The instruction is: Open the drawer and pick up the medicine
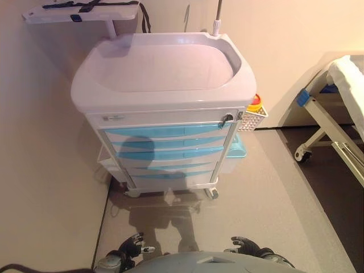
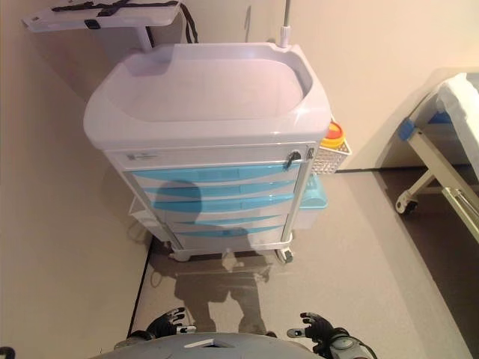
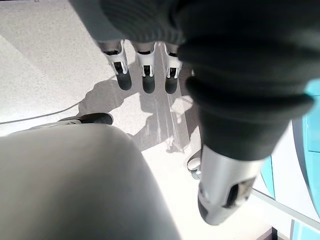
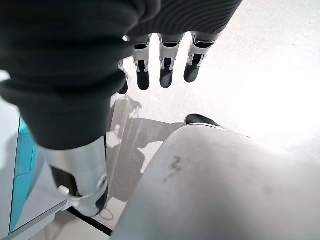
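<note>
A white medical cart (image 1: pixel 165 96) with several light-blue drawers (image 1: pixel 168 132) stands ahead of me; all the drawers are closed. No medicine shows in any view. My left hand (image 1: pixel 132 245) hangs low at the bottom left, well short of the cart, its fingers (image 3: pixel 144 70) straight and empty. My right hand (image 1: pixel 245 245) hangs low at the bottom right, its fingers (image 4: pixel 167 62) straight and empty too.
A white wire basket (image 1: pixel 253 118) holding a yellow and red container (image 1: pixel 255 103) hangs on the cart's right side. A bed frame on wheels (image 1: pixel 327 122) stands at the right. A white arm board (image 1: pixel 79 11) sticks out behind the cart at top left.
</note>
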### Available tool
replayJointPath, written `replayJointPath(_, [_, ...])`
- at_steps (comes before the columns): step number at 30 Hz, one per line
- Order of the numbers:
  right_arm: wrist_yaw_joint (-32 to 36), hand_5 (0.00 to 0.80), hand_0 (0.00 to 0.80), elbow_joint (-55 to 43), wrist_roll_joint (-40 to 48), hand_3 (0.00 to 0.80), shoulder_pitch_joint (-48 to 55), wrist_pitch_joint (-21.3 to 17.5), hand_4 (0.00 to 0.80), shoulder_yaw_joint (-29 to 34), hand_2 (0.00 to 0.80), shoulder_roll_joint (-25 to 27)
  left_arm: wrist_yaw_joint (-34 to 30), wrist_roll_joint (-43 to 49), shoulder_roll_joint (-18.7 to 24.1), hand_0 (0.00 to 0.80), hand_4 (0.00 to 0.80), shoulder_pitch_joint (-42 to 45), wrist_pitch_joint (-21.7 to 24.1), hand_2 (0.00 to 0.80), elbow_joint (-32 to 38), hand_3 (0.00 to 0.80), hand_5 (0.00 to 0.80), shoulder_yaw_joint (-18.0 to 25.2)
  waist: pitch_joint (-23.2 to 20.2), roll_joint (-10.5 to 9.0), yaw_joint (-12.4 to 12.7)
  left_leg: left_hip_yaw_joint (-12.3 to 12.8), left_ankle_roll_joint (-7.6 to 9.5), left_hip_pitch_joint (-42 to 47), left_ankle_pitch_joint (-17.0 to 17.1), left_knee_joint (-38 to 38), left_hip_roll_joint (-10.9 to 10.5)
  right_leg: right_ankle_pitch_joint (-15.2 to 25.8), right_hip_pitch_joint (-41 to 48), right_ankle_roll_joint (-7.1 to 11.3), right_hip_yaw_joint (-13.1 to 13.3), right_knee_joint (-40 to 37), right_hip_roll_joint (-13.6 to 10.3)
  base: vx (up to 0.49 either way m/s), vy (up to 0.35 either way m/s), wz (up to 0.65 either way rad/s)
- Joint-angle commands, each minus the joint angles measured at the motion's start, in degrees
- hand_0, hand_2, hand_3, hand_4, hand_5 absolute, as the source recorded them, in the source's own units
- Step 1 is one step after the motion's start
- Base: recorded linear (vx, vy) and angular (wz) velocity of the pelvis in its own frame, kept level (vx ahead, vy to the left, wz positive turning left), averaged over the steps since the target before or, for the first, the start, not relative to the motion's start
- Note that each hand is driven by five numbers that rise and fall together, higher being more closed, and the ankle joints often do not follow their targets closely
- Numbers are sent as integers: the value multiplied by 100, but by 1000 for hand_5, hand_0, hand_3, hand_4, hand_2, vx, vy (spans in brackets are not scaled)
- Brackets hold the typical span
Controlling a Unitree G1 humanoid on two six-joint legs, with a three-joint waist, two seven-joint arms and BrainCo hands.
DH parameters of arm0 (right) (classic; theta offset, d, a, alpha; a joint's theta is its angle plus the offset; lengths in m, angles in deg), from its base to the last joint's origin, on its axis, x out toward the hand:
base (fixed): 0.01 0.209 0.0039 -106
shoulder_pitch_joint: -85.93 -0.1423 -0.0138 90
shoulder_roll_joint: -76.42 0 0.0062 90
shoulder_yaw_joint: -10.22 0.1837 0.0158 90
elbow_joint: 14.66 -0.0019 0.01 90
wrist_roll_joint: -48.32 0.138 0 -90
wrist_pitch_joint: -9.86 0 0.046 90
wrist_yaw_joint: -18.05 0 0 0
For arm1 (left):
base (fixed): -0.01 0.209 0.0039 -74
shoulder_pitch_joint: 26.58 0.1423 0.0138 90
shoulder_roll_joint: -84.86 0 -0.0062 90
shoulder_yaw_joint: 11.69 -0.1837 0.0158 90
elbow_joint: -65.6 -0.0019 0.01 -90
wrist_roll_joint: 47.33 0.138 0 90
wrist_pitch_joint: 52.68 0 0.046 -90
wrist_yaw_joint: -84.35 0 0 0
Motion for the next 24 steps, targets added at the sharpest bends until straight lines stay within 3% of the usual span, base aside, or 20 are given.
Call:
replayJointPath(1, [-43, 0, 0, 21, 49, 0, -190, -130, 0, -26, 0, -57, -203, -198, -207, 0, 0, -372, -9, 0, -231, 0, 0, 115, 52, -56, 58, 108, 2, -86, -229, 20, -169, -59, 110, 410, -248, 192, -151, 0, 0, 0])
replayJointPath(24, [79, 0, 0, 137, -310, 0, -152, -109, 0, -160, 0, -96, 40, 106, -209, 0, 0, -311, 143, 0, -338, 0, 0, 186, 110, -97, 70, 127, 30, -169, -273, 164, -218, -79, 34, 396, -204, 274, -160, 27, 3, 0])
